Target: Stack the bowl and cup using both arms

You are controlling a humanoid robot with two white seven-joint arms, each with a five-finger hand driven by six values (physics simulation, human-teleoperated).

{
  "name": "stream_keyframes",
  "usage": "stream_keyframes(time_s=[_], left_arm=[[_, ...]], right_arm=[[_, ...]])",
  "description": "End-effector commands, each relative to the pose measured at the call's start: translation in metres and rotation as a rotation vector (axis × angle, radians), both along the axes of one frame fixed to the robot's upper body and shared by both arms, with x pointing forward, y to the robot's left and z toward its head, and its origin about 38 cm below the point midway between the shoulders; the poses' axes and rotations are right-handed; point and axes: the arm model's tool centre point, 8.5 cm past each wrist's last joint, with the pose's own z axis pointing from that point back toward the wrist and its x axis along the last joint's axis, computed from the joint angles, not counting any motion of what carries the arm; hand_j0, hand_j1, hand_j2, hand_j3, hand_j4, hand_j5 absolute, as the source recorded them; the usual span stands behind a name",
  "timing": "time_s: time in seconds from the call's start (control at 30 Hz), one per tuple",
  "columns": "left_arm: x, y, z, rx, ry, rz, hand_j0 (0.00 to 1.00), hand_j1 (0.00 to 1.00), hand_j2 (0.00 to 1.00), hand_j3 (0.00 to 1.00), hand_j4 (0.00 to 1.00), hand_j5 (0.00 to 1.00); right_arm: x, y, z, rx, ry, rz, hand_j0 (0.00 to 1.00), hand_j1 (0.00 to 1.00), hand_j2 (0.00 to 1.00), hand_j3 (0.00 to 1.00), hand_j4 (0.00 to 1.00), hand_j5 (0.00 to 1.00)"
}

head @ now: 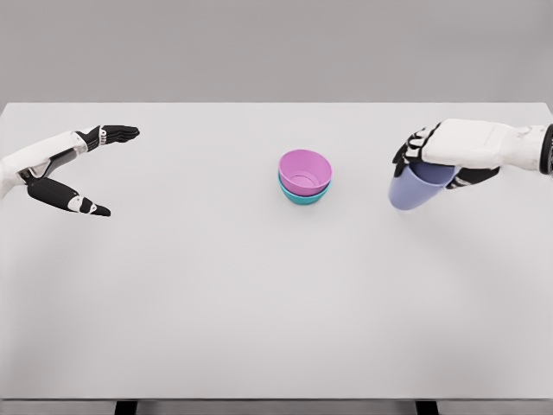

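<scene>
A pink bowl (pixel 305 170) sits nested inside a teal bowl (pixel 303 195) near the middle of the white table (pixel 259 311). To the right, my right hand (pixel 432 160) is shut on a lavender-blue cup (pixel 413 188), held tilted, its base pointing down-left, just above the table. The cup is about a hand's width to the right of the bowls. My left hand (pixel 108 171) hovers at the far left with fingers spread and thumb apart, holding nothing.
The white table fills most of the view, with its far edge (pixel 276 104) against a grey wall and its front edge (pixel 276 399) near the bottom.
</scene>
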Motion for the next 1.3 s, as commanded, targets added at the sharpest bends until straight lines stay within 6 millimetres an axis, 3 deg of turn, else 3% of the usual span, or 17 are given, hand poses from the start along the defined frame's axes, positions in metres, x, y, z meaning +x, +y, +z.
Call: stream_keyframes(time_s=[0.0, 0.43, 0.83, 1.27], left_arm=[[0.000, 0.001, 0.001, -0.007, 0.001, 0.003, 1.00, 1.00, 1.00, 1.00, 1.00, 1.00], [0.000, 0.000, 0.001, -0.009, 0.001, 0.001, 1.00, 1.00, 1.00, 1.00, 1.00, 1.00], [0.000, -0.001, 0.000, -0.010, 0.002, 0.002, 1.00, 1.00, 1.00, 1.00, 1.00, 1.00], [0.001, 0.000, 0.000, -0.009, 0.002, 0.003, 1.00, 1.00, 1.00, 1.00, 1.00, 1.00]], right_arm=[[0.006, 0.010, 0.007, 0.048, -0.024, 0.007, 0.69, 0.69, 0.69, 0.69, 0.69, 0.69], [0.030, 0.055, 0.026, 0.134, -0.073, 0.065, 0.68, 0.68, 0.68, 0.68, 0.68, 0.68], [0.051, 0.084, 0.026, 0.159, -0.084, 0.072, 0.68, 0.68, 0.68, 0.68, 0.68, 0.68], [0.051, 0.111, 0.015, 0.160, -0.071, 0.113, 0.68, 0.68, 0.68, 0.68, 0.68, 0.68]])
